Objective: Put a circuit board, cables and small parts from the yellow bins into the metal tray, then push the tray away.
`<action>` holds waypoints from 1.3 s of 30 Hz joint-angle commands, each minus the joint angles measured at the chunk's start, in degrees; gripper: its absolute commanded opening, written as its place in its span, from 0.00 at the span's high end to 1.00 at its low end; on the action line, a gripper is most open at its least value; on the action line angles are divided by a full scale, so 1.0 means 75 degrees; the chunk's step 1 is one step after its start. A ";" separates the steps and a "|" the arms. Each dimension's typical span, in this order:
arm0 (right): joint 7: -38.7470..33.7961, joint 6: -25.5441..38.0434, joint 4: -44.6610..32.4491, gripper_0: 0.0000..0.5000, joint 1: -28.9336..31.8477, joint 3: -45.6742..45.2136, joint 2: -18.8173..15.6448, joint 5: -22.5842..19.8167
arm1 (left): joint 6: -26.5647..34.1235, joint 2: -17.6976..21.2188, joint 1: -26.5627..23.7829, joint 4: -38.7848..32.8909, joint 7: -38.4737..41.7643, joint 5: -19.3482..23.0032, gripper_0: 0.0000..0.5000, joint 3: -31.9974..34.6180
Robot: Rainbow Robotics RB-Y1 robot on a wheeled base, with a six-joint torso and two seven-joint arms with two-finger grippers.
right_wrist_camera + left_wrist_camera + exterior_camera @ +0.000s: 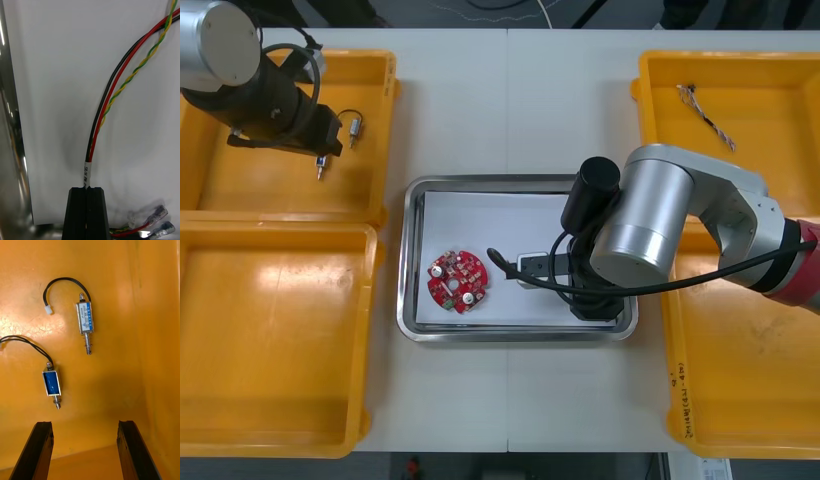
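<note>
Tray [412,250] sat at the middle of the table [510,100], between the bins, white inside. I saw the board [458,282] lying flat in its left half. My right arm was over the tray's right half. On the right wrist camera the right gripper [86,189] was low over the white liner, near the tray's shiny wall. Its jaws were pinched almost together on the cable [112,97], a bundle of red, black and twisted yellow-green wires that arched away from the fingertips across the liner. The cable's plug ends [159,221] lay on the liner just beside the fingers.

My left arm was over the upper left bin [270,185] of the front view. The left gripper [85,423] hung above the bin floor with its jaws wide apart, gripping nothing. Ahead of its fingers lay a blue part [51,383] and, farther off, a labelled part [85,320], apart from each other, each with a black lead curling away. A twisted cable [705,118] lay in the upper right bin [780,150].
</note>
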 commanded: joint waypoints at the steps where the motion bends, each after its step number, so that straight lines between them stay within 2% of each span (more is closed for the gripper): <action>1: 0.0037 -0.0090 -0.0034 1.00 -0.0212 0.0065 0.0106 -0.0140 | -0.0398 0.0144 -0.0370 0.0130 -0.0987 -0.0160 0.00 0.0197; 3: 0.0025 -0.0067 -0.0034 0.99 -0.0212 0.0065 0.0106 -0.0187 | -0.0480 0.0133 -0.0370 0.0200 -0.1034 -0.0196 0.00 0.0185; 4: 0.0025 -0.0067 -0.0034 0.93 -0.0212 0.0053 0.0106 -0.0187 | -0.0562 0.0121 -0.0370 0.0247 -0.1045 -0.0207 0.00 0.0185; 5: 0.0013 -0.0055 -0.0034 0.74 -0.0224 0.0042 0.0106 -0.0210 | -0.0656 0.0121 -0.0370 0.0294 -0.1080 -0.0219 0.00 0.0185; 6: 0.0013 -0.0055 -0.0034 0.63 -0.0224 0.0018 0.0106 -0.0210 | -0.0691 0.0109 -0.0370 0.0317 -0.1092 -0.0219 0.00 0.0173; 7: 0.0013 -0.0067 -0.0034 0.36 -0.0224 -0.0005 0.0106 -0.0234 | -0.0773 0.0086 -0.0370 0.0376 -0.1104 -0.0219 0.00 0.0173; 8: 0.0002 -0.0055 -0.0046 0.18 -0.0224 -0.0029 0.0106 -0.0246 | -0.0855 0.0062 -0.0358 0.0423 -0.1116 -0.0243 0.00 0.0185; 11: -0.0022 -0.0008 -0.0081 0.00 -0.0224 -0.0099 0.0106 -0.0304 | -0.1031 0.0015 -0.0370 0.0552 -0.1162 -0.0313 0.00 0.0173; 22: -0.0080 0.0109 -0.0327 0.00 -0.0188 -0.0392 0.0106 -0.0316 | -0.1687 -0.0078 -0.0370 0.1044 -0.1174 -0.0360 0.00 -0.0225; 29: -0.0092 0.0191 -0.0772 0.00 0.0058 -0.0685 0.0106 0.0247 | -0.2039 -0.0078 -0.0370 0.1360 -0.1139 -0.0301 0.00 -0.0612; 39: -0.0104 0.0226 -0.0866 0.00 0.0105 -0.0685 0.0106 0.0551 | -0.2379 -0.0207 -0.0147 0.1489 -0.1127 -0.0254 0.00 -0.0753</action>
